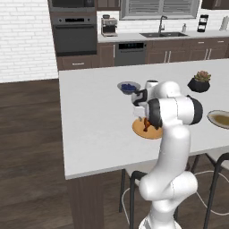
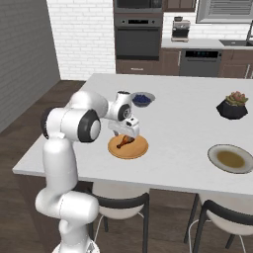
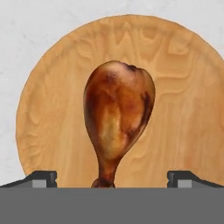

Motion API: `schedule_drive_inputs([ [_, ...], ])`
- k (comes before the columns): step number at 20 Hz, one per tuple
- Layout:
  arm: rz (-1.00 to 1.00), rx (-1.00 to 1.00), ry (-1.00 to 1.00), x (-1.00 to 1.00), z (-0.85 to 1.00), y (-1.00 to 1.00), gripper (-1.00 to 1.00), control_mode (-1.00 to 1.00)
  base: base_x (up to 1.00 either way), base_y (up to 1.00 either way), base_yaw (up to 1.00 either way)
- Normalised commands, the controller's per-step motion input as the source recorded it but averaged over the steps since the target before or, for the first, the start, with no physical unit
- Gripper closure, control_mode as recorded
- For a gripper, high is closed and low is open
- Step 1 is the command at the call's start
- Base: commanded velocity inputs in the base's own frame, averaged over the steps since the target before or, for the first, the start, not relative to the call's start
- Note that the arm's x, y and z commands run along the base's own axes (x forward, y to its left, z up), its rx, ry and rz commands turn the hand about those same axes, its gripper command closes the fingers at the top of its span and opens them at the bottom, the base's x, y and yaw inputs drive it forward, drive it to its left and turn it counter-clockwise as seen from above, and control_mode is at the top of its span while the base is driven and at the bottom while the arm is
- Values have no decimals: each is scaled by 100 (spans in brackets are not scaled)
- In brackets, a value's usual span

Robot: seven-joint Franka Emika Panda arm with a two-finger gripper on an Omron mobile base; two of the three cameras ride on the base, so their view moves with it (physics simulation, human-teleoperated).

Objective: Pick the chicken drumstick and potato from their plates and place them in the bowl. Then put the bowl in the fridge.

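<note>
The chicken drumstick (image 3: 118,116) lies on the flat wooden plate (image 3: 183,87), its thin bone end pointing toward the hand. My gripper (image 3: 113,178) hovers just above it, open, one fingertip on each side of the bone end and nothing between them touching. From the base, the gripper (image 2: 129,132) hangs over the drumstick (image 2: 124,141) on the wooden plate (image 2: 129,149) near the counter's front. A pale grey-rimmed plate (image 2: 231,158) with a tan centre sits to the right. Potato and fridge are out of view.
A small bowl of blueberries (image 2: 142,99) stands just behind the wooden plate. A black plant pot (image 2: 232,106) sits at the far right of the white counter (image 2: 178,118). Dark stools (image 2: 121,202) are tucked under the front edge. A wall oven (image 1: 74,33) is far behind.
</note>
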Motion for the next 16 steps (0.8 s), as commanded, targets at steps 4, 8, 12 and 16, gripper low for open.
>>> schedule_drive_inputs([
  [4, 8, 1, 7, 26, -28, 0, -100, -100, 0, 0, 0],
  [8, 7, 3, 8, 21, -34, 0, -100, -100, 0, 0, 0],
  [12, 1, 5, 9, 0, -35, -1, -100, -100, 0, 0, 0],
  [16, 0, 3, 5, 0, -27, -1, -100, -100, 0, 0, 0],
])
